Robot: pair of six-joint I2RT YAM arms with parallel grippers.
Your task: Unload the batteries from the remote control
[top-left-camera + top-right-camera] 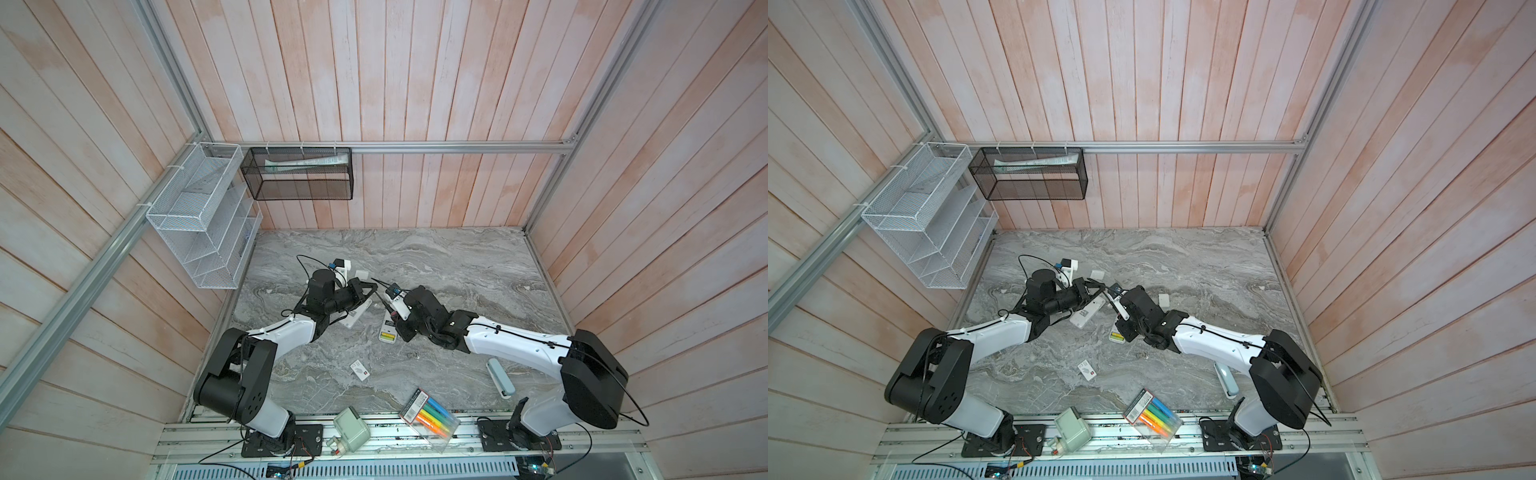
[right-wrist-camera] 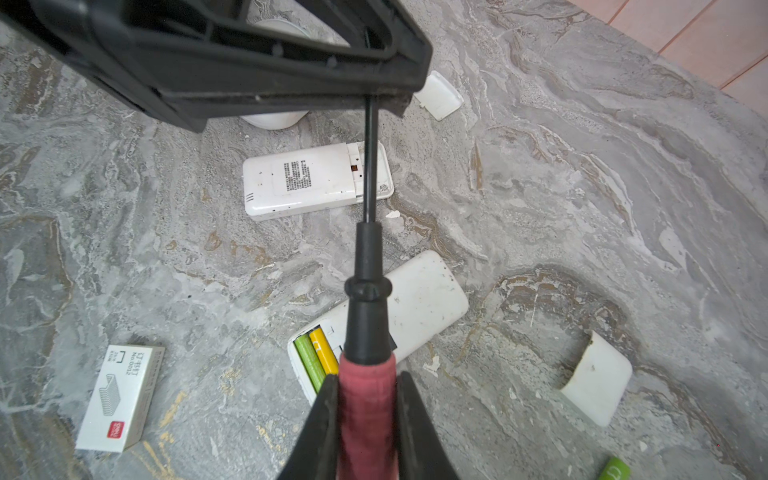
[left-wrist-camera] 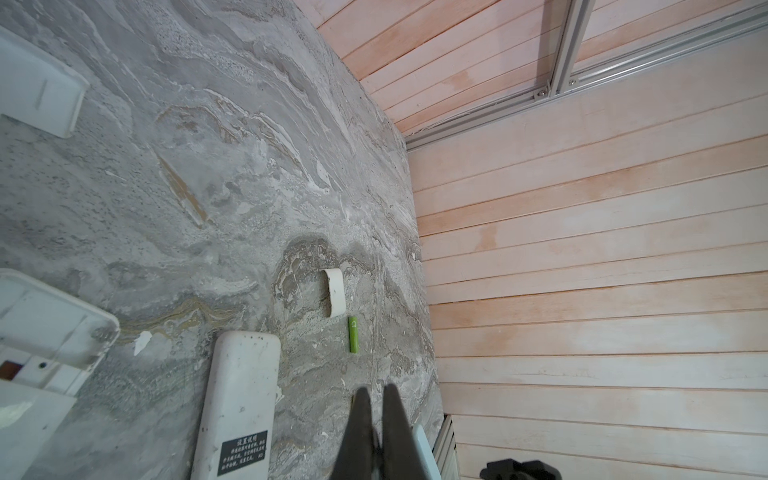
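A white remote control [image 2: 419, 299] lies back up with its compartment open, holding a green and a yellow battery [image 2: 316, 359]; both top views show it [image 1: 388, 332] [image 1: 1117, 336]. A second remote [image 2: 307, 183] has an empty open compartment. One loose green battery [image 3: 353, 334] lies near a curved cover [image 3: 334, 291]. My right gripper [image 2: 368, 376] is shut on the red handle of a screwdriver [image 2: 368, 266] above the batteries. My left gripper [image 3: 376, 392] is shut on the tip end of the screwdriver's thin shaft.
A staple box [image 2: 120, 395] and a flat cover [image 2: 438, 93] lie near the remotes. At the table's front edge are a pack of marker pens [image 1: 430, 419], a pale blue case [image 1: 500, 378] and a grey-green device [image 1: 352, 428]. Wire baskets [image 1: 199, 216] hang on the left wall.
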